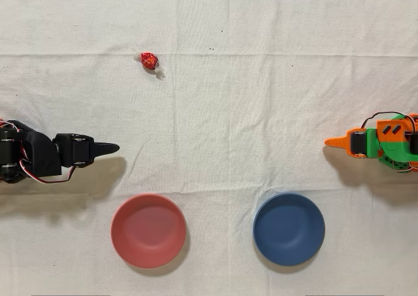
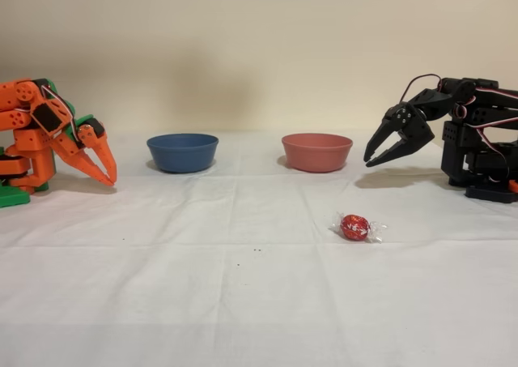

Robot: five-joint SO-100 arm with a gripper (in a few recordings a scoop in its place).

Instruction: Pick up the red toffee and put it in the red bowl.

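The red toffee [image 1: 149, 61] lies on the white cloth in the overhead view's upper left; in the fixed view the red toffee [image 2: 354, 227] sits in front, right of centre, with clear twisted ends. The red bowl [image 1: 148, 230] stands empty at the lower left of the overhead view, and in the fixed view the red bowl [image 2: 316, 151] is behind the candy. My black gripper [image 1: 116, 148] rests at the left edge between candy and bowl, well apart from both. In the fixed view my gripper [image 2: 369, 161] hangs just right of the bowl, tips together, holding nothing.
A blue bowl [image 1: 289, 229] of the same size stands empty beside the red one; in the fixed view the blue bowl [image 2: 182, 151] is to its left. The idle orange arm [image 1: 379, 142] sits at the opposite table edge. White wrinkled cloth covers the table.
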